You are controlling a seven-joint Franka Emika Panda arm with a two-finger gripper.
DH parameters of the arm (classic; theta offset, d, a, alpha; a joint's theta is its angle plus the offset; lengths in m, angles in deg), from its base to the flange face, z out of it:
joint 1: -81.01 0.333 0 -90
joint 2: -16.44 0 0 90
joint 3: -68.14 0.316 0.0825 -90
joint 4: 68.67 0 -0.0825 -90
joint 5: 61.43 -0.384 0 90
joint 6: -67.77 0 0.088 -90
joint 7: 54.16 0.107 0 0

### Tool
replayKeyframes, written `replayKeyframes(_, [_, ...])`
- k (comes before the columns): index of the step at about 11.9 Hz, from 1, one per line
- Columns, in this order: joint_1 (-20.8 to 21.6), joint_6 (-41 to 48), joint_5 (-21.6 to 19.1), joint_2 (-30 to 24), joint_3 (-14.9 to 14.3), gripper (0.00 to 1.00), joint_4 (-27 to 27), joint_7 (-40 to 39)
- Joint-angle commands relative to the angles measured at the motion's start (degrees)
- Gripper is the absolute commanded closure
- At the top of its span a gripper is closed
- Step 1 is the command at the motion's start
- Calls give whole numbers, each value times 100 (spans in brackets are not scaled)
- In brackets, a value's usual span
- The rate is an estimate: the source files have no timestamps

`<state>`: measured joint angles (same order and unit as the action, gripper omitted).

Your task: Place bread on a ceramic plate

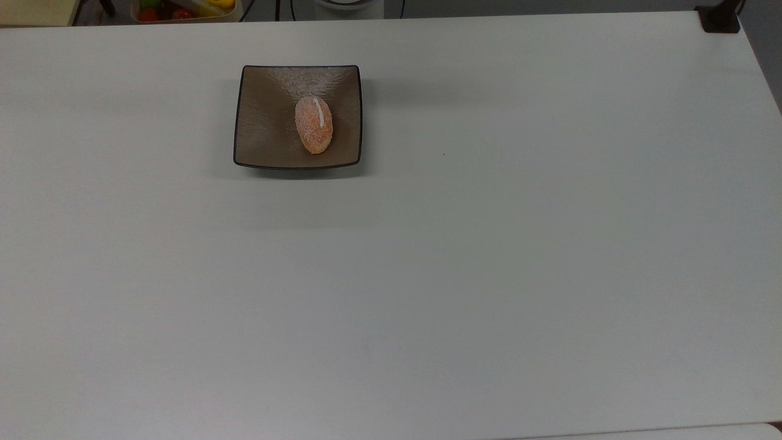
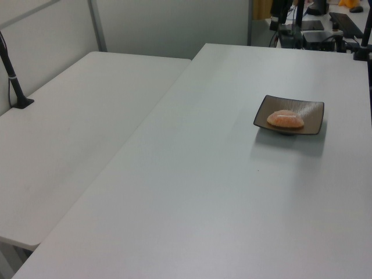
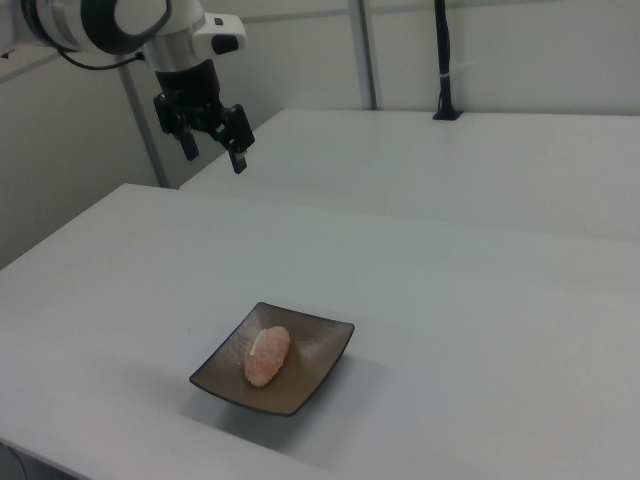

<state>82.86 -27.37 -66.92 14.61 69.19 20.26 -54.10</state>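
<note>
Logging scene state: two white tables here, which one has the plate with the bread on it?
The nearer table in the right view: it carries the ceramic plate with the bread resting on it. The other table, behind it, bears a black post.

The sugary oval bread lies flat on the square brown ceramic plate.

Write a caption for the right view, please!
Bread rests on the ceramic plate while the open gripper hangs high above.

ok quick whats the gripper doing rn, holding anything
Gripper: open, holding nothing, raised well above the table, apart from the bread lying on the ceramic plate.
</note>
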Motion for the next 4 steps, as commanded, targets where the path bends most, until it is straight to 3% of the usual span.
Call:
replayKeyframes(1, [26,-128,13,-3,0,0,63,-235])
replayKeyframes(4, [26,-128,21,15,0,0,54,-183])
